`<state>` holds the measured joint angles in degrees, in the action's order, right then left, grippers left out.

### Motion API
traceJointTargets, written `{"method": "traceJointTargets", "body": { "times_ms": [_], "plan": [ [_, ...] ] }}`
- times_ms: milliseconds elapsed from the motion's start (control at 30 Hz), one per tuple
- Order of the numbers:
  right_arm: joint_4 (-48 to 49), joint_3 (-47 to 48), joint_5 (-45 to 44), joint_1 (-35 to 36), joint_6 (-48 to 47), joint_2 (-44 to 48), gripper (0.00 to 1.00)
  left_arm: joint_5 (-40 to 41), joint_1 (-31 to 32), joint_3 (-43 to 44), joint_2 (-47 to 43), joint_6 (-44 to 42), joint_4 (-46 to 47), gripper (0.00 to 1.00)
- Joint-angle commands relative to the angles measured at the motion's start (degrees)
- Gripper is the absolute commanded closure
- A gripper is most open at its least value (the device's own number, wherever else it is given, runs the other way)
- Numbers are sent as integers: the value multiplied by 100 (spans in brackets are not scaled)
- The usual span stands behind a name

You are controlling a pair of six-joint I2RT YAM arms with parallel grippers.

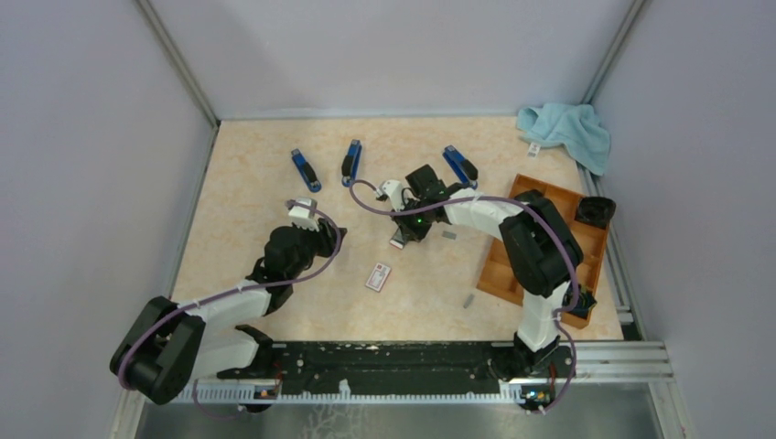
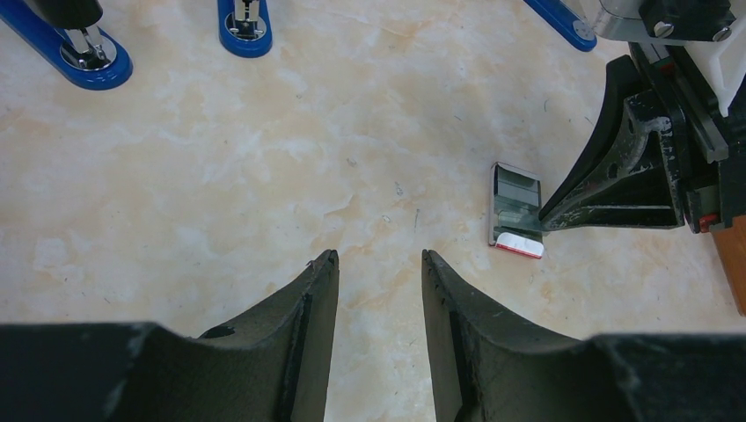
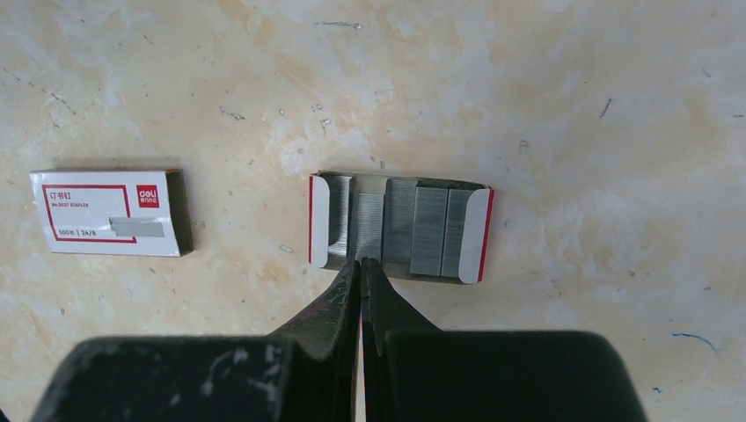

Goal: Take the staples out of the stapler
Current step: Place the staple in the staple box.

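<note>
Right gripper: the right gripper (image 3: 362, 262) had its fingers pressed together, the tips at the near wall of the open cardboard tray (image 3: 476, 230). Whether a thin strip was nipped between them could not be told.
Left gripper: the left gripper (image 2: 378, 257) hung over bare table (image 1: 256, 210), fingers (image 2: 318, 286) apart, nothing between them.
Staples: the staples (image 3: 429, 230) lay in the tray as several flat strips side by side. Two small grey strips (image 1: 448, 235) (image 1: 468, 299), probably more of them, lay loose on the table to the right.
Staplers: three blue staplers (image 1: 306, 170) (image 1: 351, 162) (image 1: 460, 165) sat along the far side, well apart from both grippers.
Step in hand: judging by the pose, the right arm was working a strip at the tray, not yet at a stapler.
Doing it well: the tips should meet a strip across its narrow width and stay level with it, since a skewed pinch could snap the joined staples. The tray looked light and likely to slide under a push, so any pressure ought to go straight down. The idle left gripper could brace its far end.
Materials: the staples were dull grey metal, finely ribbed. The tray was thin card with white rounded end flaps edged in red. The white box (image 3: 97, 214) beside it was a flat rectangle with a red-bordered label.
Surfaces: the table was smooth, beige, marbled and lightly scuffed. The gripper fingers were black, tapered and worn at the edges.
</note>
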<state>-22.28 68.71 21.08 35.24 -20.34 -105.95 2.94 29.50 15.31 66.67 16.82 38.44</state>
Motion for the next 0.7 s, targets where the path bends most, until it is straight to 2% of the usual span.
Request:
{"method": "traceJointTargets", "body": {
  "times_ms": [0, 200, 400, 567, 667],
  "plan": [
    [143, 244, 151, 79, 35, 62, 99, -65, -3, 185, 21, -65, 50, 54],
    [190, 129, 191, 64, -58, 505, 98, -58, 3, 182, 11, -65, 54, 54],
    [-46, 46, 279, -38, -361, 576, 98, -58, -5, 183, 7, -67, 48, 54],
    [-164, -65, 367, -66, -536, 509, 90, -67, -5, 198, 34, -65, 49, 54],
    [-290, 52, 381, -70, -573, 325, 90, -65, -7, 209, 38, -66, 41, 54]
  ]
}}
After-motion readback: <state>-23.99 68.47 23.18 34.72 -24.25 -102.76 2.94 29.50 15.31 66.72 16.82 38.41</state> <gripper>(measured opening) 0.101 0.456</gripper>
